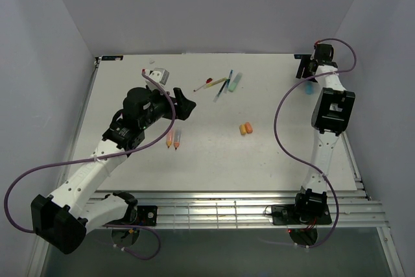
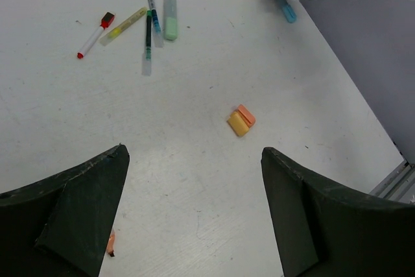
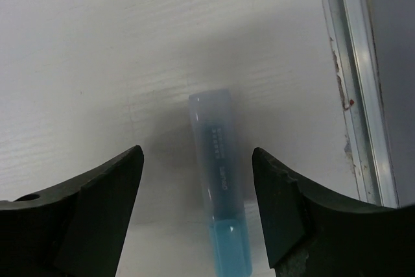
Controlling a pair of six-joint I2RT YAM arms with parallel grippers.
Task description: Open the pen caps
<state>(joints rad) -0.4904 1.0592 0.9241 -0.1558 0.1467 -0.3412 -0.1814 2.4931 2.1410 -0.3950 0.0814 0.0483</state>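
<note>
— Black fingers (image 3: 97,205) frame the right wrist view. What sits between them?

— That's the right gripper (image 3: 196,160). Its jaws are spread on either side of a blue pen (image 3: 216,154) and do not touch it. The pen lies flat near the far right corner of the table (image 1: 214,160). Its deeper blue end, which I take to be the cap (image 3: 231,251), points back toward the wrist.

— Why line up like that?

— Probably to pinch the barrel crosswise, so the cap can be pulled off along its length.

— And the other arm?

— The left gripper (image 2: 194,160) hangs wide open and empty over bare table, well apart from the blue pen. Two orange caps (image 2: 241,120) lie side by side ahead of it, already off. Two orange pens (image 1: 169,139) lie beside its wrist.

— Anything else waiting?

— A cluster of pens (image 2: 155,24) farther out, a pale green one among them. Whether they are capped, I can't tell.

— The setting?

— The table is white and lightly scuffed, with plain grey walls (image 1: 214,4) on three sides. A metal rail (image 3: 353,63) runs along the right edge.
</note>
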